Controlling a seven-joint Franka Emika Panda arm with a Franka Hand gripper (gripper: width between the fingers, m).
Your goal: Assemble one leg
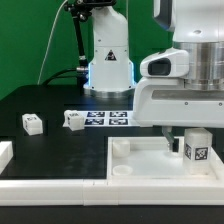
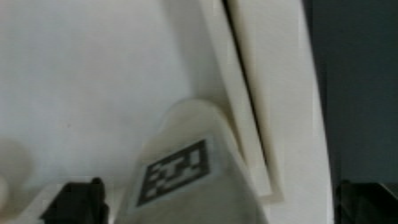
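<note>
A leg, a stubby white block with a black-and-white tag, stands upright on the large white panel near its front corner on the exterior view's right. My gripper is right over it. In the wrist view the leg lies between my two dark fingertips, which stand wide apart with gaps on both sides, so the gripper is open around it. The panel's raised rim runs beside the leg. Two more legs lie loose on the black table.
The marker board lies behind the panel, in front of the robot base. A white piece shows at the exterior view's left edge. A round socket sits at the panel's far left corner.
</note>
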